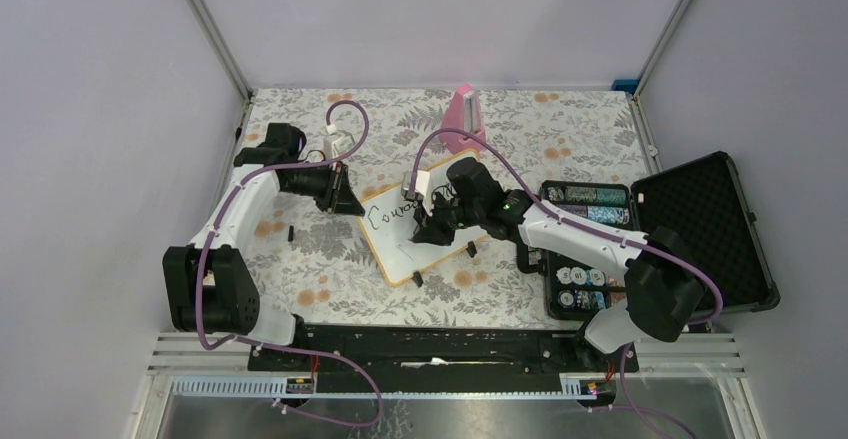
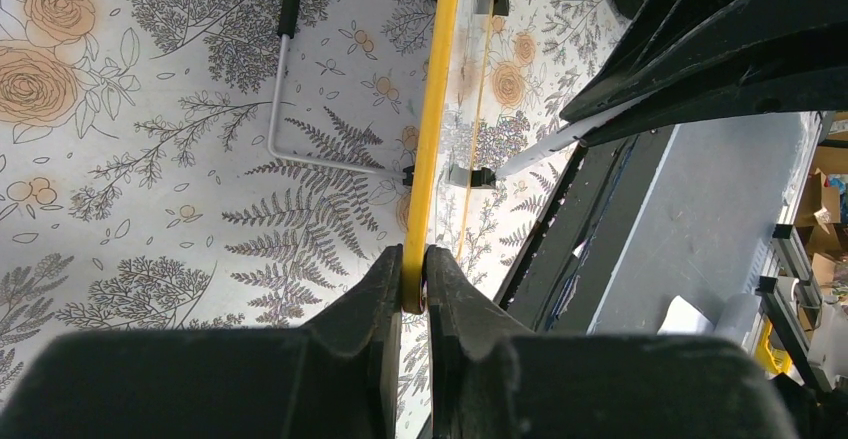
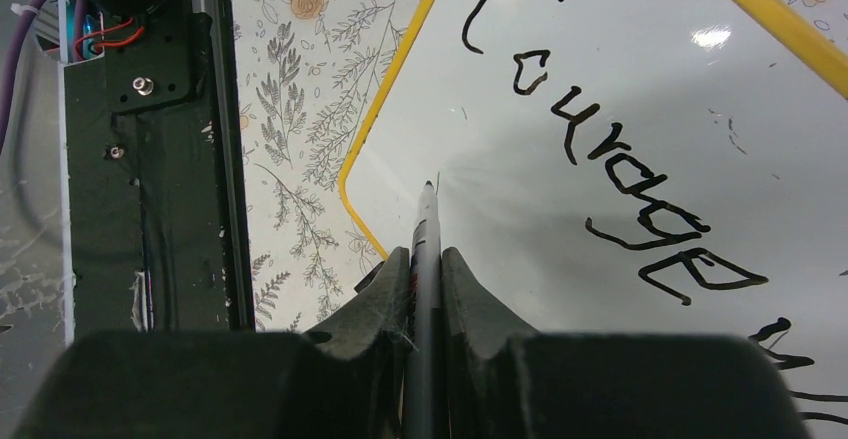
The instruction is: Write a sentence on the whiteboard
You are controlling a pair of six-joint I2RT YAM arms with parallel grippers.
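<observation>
The whiteboard [image 1: 400,251] lies tilted on the floral table, its yellow rim [image 2: 437,109] running up the left wrist view. My left gripper [image 2: 413,261] is shut on that rim at the board's far-left corner [image 1: 362,209]. My right gripper [image 3: 427,259] is shut on a grey marker [image 3: 428,221], whose tip rests at the board's white surface [image 3: 560,289] near its lower left edge. The sentence [image 3: 610,174] reads "Courage" in black, and the same line [image 3: 800,364] carries on toward the frame's right edge. From above, my right gripper [image 1: 432,227] covers part of the writing [image 1: 385,216].
An open black case [image 1: 705,221] with a tray of coloured items [image 1: 585,244] lies at the right, beside my right arm. A pink object [image 1: 466,111] stands at the back. A small black piece [image 1: 290,231] lies left of the board. A bent wire stand [image 2: 283,109] lies under the board.
</observation>
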